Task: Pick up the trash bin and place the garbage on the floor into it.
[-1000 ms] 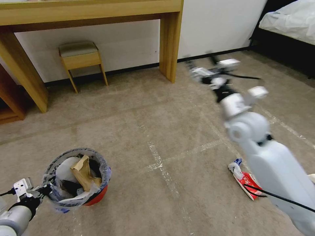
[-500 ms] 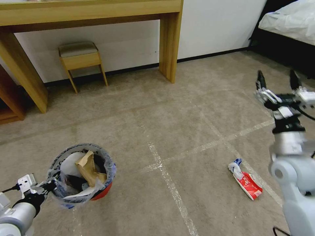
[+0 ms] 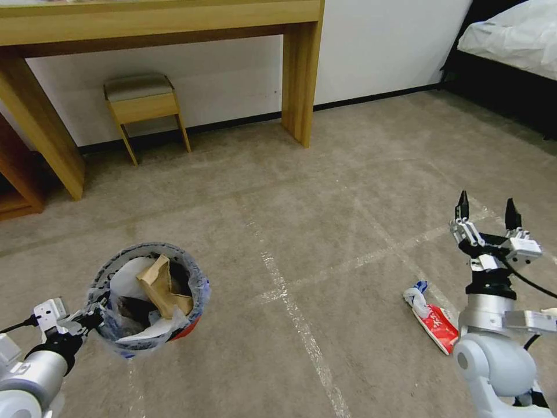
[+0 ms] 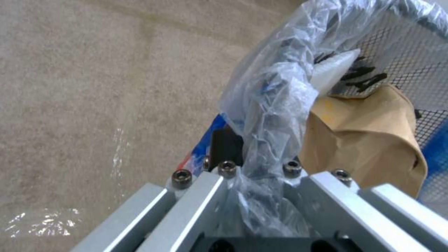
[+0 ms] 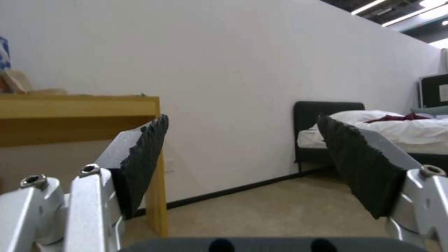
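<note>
Left gripper (image 3: 93, 316): low on the robot's left, clamped together on the near rim of the trash bin; the left wrist view shows its jaws (image 4: 259, 175) pinching the bunched liner bag and rim between them.
Trash bin (image 3: 180, 335): small, round and red, lined with a clear bluish bag (image 3: 200, 287) folded over the rim, with black lettering (image 4: 362, 75) on the plastic; it is held at the rim, and whether its base touches the carpet I cannot tell.
Bin contents: a crumpled brown paper bag (image 3: 159, 284) stands tilted near the middle, with white material (image 3: 129, 271) and dark items beside it.
Right gripper (image 3: 486, 210): raised on the robot's right, pointing up and forward, its two toothed black fingers (image 5: 145, 154) spread well apart with nothing between them.
Garbage on the floor: a flattened red wrapper (image 3: 436, 327) with a white and blue knotted end (image 3: 416, 293) lies just beside the right arm, on its inner side, well apart from the bin.
Floor (image 3: 325, 191): beige-grey carpet crossed by shiny tape lines (image 3: 290, 302); the wrapper lies close to one line.
Surroundings: a wooden desk (image 3: 174, 20) and a small stool (image 3: 142, 98) stand against the white wall, a bed (image 3: 510, 35) at the far right.
</note>
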Controlling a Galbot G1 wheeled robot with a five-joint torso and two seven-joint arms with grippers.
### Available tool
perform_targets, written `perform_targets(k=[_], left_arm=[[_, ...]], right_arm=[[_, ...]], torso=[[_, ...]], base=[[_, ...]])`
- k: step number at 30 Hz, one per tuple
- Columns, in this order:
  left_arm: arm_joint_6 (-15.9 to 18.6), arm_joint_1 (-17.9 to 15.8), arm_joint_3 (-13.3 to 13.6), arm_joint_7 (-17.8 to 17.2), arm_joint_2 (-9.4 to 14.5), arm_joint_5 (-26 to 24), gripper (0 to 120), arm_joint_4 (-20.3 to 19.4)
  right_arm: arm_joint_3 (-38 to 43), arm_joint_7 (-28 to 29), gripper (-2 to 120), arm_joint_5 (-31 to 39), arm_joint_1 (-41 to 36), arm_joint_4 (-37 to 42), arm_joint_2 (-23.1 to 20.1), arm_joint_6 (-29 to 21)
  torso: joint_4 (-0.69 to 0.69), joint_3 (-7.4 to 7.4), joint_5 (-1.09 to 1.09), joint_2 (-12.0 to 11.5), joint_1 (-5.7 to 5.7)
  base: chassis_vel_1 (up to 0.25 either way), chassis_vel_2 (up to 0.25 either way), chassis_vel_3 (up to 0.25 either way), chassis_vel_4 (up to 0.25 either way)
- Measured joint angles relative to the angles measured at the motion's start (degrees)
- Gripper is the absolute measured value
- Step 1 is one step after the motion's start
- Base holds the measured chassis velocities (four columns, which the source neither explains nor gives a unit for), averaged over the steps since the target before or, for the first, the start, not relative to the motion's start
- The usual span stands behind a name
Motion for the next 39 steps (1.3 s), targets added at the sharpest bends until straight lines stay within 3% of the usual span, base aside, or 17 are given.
perform_targets(k=[13,39], left_arm=[[-0.1,0.4,-1.1,0.4,0.7,0.1,2,0.7],[-0.1,0.0,-0.8,0.6,-0.7,0.5,2,1.3]], right_arm=[[-0.3,-1.5,99,-3.2,0.1,-1.0,0.4,-0.4],[0.4,-1.4,99,-3.5,-0.1,-2.3,-0.4,-0.2]], torso=[[0.01,0.00,0.00,0.0,0.00],[0.00,0.00,0.01,0.0,0.01]], base=[[-0.012,-0.015,-0.016,-0.015],[-0.106,-0.111,-0.102,-0.104]])
